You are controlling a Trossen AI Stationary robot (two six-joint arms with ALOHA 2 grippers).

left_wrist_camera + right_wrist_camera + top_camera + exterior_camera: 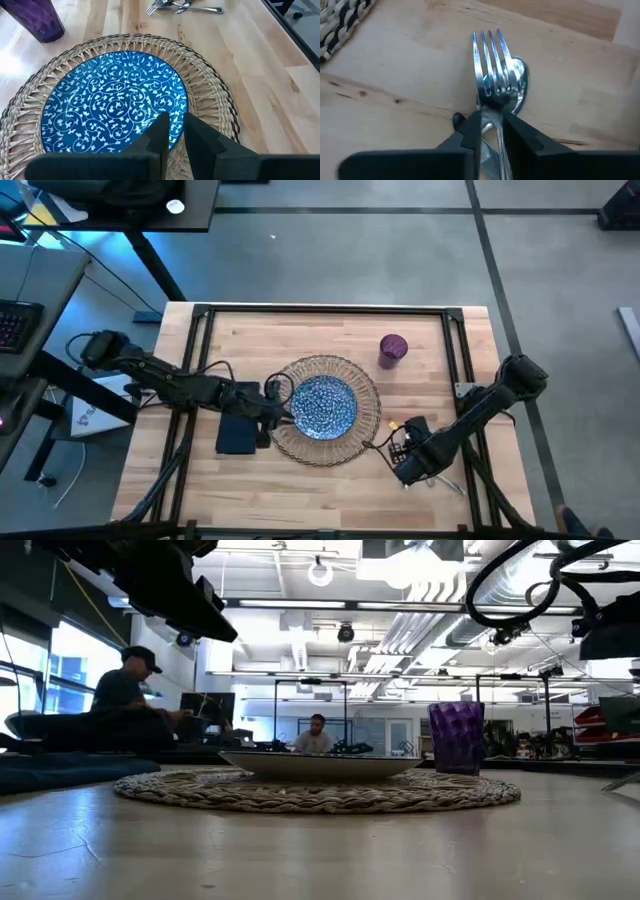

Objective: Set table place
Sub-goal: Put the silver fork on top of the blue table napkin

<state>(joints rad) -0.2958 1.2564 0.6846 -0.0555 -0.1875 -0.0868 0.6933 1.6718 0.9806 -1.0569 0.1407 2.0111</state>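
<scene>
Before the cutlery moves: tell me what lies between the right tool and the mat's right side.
Nothing visible. The right tool is shut on the fork, with a spoon under it. Only bare table shows between it and the wicker mat; the purple cup stands farther back.

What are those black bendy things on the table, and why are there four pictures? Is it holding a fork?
Those are two robot arms with pinching grippers. One picture looks down from above, one looks across the table from its surface, and two come from cameras on the wrists. On the table lies a woven mat with a blue patterned plate on it, a purple cup and a dark napkin. Yes: the right gripper pinches a fork lying over a spoon. The left gripper, nearly closed, holds nothing above the plate's edge.
</scene>
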